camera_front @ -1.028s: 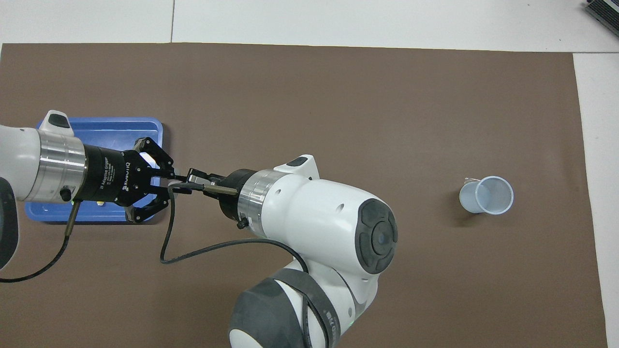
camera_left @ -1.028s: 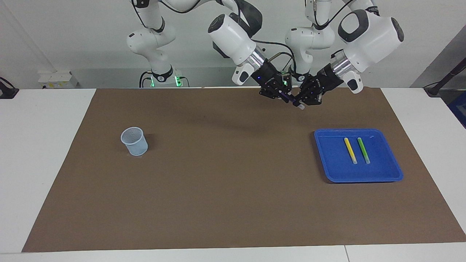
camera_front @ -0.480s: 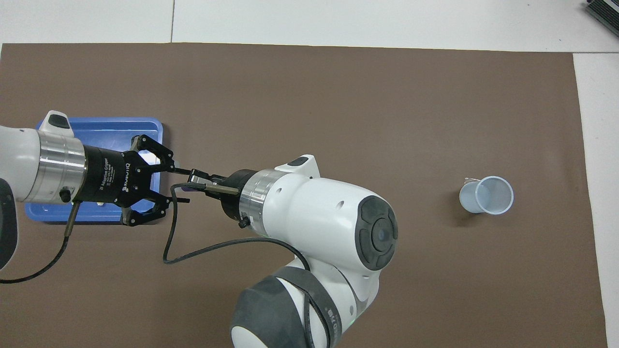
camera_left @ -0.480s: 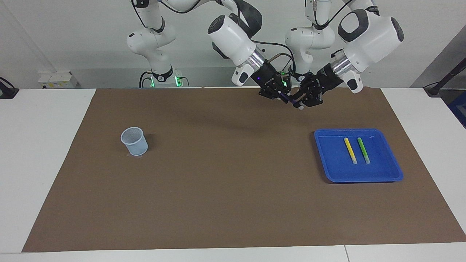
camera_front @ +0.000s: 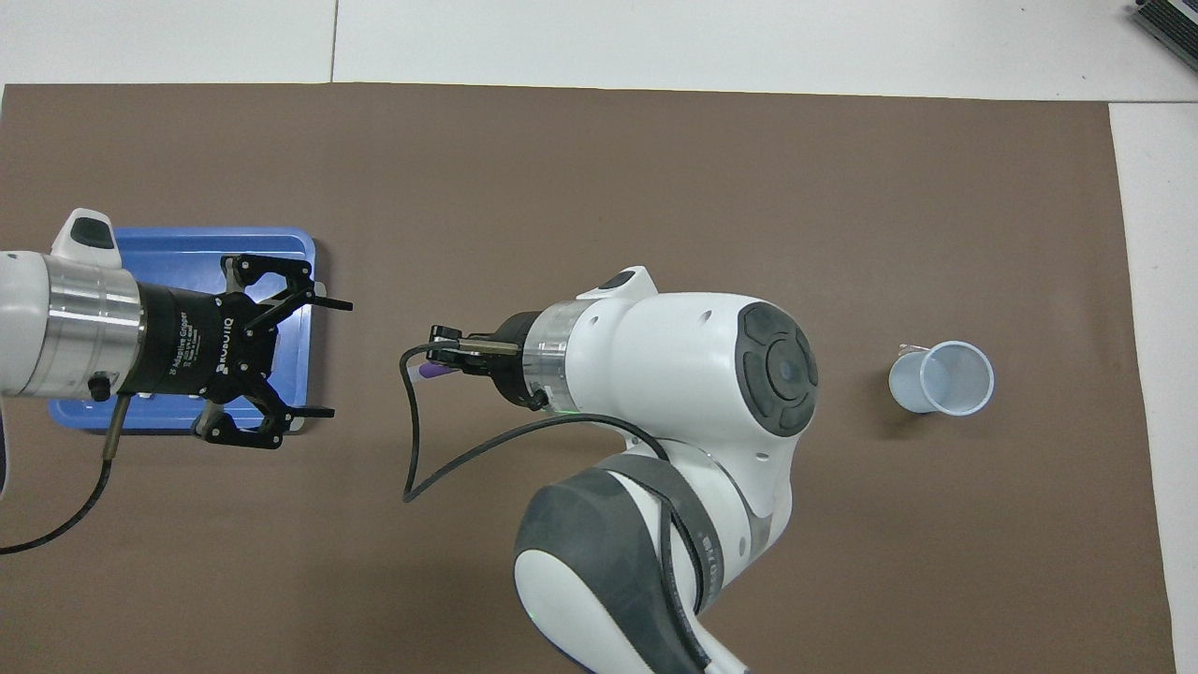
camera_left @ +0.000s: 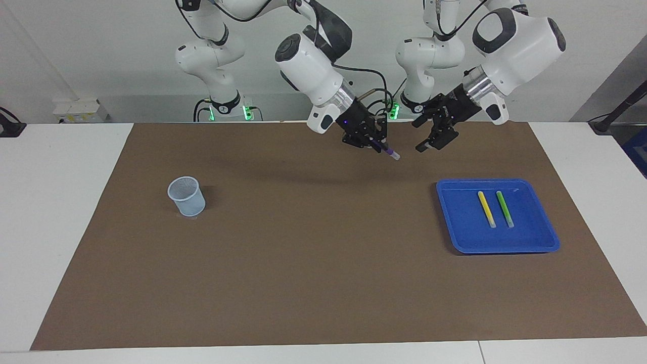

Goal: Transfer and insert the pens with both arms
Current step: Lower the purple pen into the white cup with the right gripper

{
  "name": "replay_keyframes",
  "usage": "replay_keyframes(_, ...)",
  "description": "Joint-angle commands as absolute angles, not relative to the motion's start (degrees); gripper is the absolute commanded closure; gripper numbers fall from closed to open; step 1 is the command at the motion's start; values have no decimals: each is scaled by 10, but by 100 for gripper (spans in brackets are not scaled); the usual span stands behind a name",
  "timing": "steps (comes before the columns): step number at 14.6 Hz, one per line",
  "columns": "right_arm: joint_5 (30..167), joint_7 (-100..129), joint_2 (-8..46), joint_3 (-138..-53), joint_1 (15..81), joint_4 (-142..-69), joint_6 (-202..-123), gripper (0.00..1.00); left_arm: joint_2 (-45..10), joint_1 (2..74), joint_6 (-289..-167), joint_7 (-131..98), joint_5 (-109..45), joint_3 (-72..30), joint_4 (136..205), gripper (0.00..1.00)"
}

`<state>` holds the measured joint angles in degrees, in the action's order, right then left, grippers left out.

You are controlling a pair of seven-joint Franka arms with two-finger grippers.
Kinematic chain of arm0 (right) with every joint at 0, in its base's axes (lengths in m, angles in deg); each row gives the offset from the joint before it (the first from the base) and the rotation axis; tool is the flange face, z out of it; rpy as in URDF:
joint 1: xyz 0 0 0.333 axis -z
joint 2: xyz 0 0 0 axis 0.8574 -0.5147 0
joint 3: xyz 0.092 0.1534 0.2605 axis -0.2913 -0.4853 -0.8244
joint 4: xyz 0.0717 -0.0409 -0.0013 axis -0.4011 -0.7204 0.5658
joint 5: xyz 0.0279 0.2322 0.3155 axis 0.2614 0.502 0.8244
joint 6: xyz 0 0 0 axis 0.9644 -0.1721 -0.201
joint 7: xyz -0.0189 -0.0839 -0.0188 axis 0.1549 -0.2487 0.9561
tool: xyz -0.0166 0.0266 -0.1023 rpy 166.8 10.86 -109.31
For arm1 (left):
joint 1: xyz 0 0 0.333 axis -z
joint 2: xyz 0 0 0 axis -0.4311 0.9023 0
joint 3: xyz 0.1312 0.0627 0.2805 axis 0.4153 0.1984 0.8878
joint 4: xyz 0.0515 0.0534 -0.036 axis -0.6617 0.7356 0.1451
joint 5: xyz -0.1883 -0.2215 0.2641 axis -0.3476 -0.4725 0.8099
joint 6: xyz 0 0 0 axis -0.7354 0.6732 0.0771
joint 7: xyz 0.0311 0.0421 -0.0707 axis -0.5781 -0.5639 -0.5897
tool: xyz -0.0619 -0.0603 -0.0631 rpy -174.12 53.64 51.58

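Observation:
My right gripper point(camera_left: 378, 145) is shut on the purple pen point(camera_left: 387, 151), which points down with its pale cap end lowest, above the brown mat point(camera_left: 303, 253). In the overhead view only a purple sliver of that pen point(camera_front: 431, 372) shows under the right gripper point(camera_front: 442, 348). My left gripper point(camera_left: 420, 136) hangs open and empty a short way from the pen, over the mat between the pen and the blue tray point(camera_left: 465, 225). The yellow pen point(camera_left: 487, 209) and green pen point(camera_left: 504, 208) lie side by side in the tray. Overhead, the left gripper point(camera_front: 332, 358) covers part of the tray point(camera_front: 187, 248).
A pale blue mesh cup point(camera_left: 187, 196) stands upright on the mat toward the right arm's end of the table, also seen from overhead as the cup point(camera_front: 941, 377). A black cable point(camera_front: 412, 440) loops from the right wrist.
The left gripper opened and let go of the purple pen, then drew back toward the tray. The right gripper kept the pen and carried it a little toward the cup.

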<state>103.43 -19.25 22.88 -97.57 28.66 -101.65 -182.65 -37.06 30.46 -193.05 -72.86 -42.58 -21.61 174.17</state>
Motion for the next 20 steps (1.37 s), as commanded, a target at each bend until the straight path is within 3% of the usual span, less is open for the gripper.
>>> replay_keyframes(1,998,-120,269,-980,311,-1075,-1786,100,-388,277,-1901,-584,-385,-213,1758,2)
replay_keyframes(4,952,-73,278,-980,343,-1085,-1730,100,-389,243,-1871,-383,-344,-212,1754,12)
replay_keyframes(10,864,30,310,-980,434,-1084,-1580,100,-388,203,-1887,-80,-208,-212,1757,12)
replay_keyframes(15,741,209,353,-980,560,-1082,-1428,100,-382,191,-1952,69,-144,-212,1780,13)
replay_keyframes(20,647,378,361,-980,670,-1112,-1442,100,-339,161,-1997,140,-138,-213,1783,13)
